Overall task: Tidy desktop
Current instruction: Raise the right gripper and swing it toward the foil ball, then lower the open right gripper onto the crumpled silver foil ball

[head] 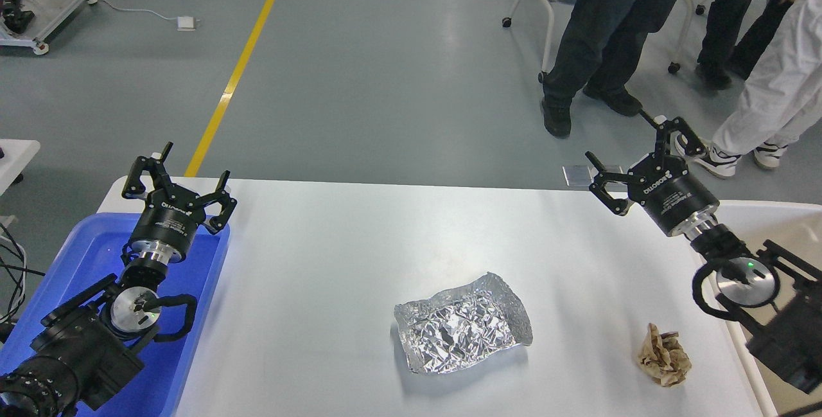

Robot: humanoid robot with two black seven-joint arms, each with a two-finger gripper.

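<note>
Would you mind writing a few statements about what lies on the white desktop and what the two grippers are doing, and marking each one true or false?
1. A crumpled silver foil bag lies on the desktop. True.
2. The left gripper is shut on the foil bag. False: it is open and empty, above the far end of the blue tray.
3. A crumpled brown paper ball lies to the right of the foil bag, apart from it. True.
4. The right gripper is pressing on the paper ball. False: it is open, held up near the table's far right edge, well clear of the ball.
5. The paper ball sits in the blue tray. False: it rests on the desktop.
</note>
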